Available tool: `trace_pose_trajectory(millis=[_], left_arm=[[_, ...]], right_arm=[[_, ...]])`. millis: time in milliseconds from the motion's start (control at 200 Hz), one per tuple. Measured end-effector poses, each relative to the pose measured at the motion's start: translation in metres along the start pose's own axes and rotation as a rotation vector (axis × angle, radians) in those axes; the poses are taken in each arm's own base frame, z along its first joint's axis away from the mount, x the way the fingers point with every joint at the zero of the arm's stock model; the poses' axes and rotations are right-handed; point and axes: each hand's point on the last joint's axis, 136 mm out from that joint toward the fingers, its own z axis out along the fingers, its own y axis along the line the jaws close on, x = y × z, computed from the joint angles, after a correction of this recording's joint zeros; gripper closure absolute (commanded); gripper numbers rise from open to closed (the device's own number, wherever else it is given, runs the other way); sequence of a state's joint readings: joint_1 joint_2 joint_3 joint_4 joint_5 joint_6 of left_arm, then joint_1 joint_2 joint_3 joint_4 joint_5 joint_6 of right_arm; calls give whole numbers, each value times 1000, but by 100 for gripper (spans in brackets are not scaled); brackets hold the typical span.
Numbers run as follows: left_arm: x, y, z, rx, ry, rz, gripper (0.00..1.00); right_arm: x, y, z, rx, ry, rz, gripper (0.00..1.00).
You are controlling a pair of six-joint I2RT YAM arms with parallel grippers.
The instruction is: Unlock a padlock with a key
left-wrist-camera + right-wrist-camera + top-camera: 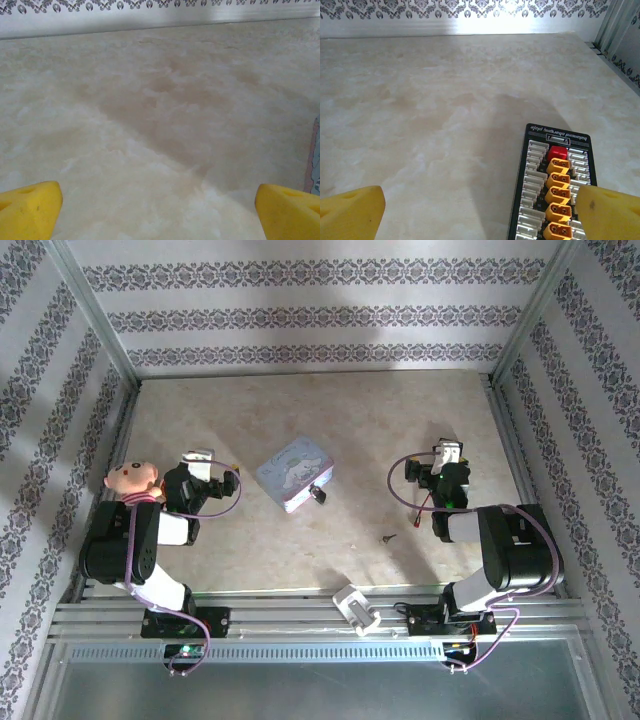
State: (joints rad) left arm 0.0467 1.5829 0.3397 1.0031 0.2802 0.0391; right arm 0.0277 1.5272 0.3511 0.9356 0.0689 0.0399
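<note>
Both pairs of yellow fingers stand spread wide with nothing between them. The left gripper (203,455) hangs over the bare beige marbled table (150,125). The right gripper (447,452) has a black rectangular charging board with orange plugs (552,200) lying just ahead of its right fingertip (610,215).

The very small, thin, dark brownish metal key (387,537) lies flat behind and to the left of the right fingers, back toward that arm's base and well apart from them. The tiny black-bodied padlock with its silvery shackle (319,494) sits between the two grippers, well off to the right of the left fingers. It is touching or just beside the middle of the front side of the pale blue cartoon-printed tin box (295,473).

Here's the danger: that key is thin and flat on a smooth top, so closing fingers may skate it away or pinch it crooked, and the blade then won't line up. The padlock seems to hang on the tin's latch, and a push from the key could swing it unless the left fingers pin it. A careless reach could also bump the tin or snag the board.

The key's long axis runs roughly across the table, slightly tilted; which end is the bow is too small to tell. The padlock seems to point its shackle toward the tin, and its keyhole is not visible.
</note>
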Motion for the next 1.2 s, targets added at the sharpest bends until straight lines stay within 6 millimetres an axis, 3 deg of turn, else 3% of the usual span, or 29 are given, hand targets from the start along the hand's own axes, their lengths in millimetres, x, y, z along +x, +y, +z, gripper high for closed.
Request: trace_pose_trajectory(millis=[804, 1199], left_arm=[[0, 0, 0, -1, 0, 0, 1], [-4, 15, 4, -83, 8, -18, 1]], right_arm=[[0, 0, 0, 0, 0, 0, 2], [-3, 1, 1, -6, 1, 0, 2]])
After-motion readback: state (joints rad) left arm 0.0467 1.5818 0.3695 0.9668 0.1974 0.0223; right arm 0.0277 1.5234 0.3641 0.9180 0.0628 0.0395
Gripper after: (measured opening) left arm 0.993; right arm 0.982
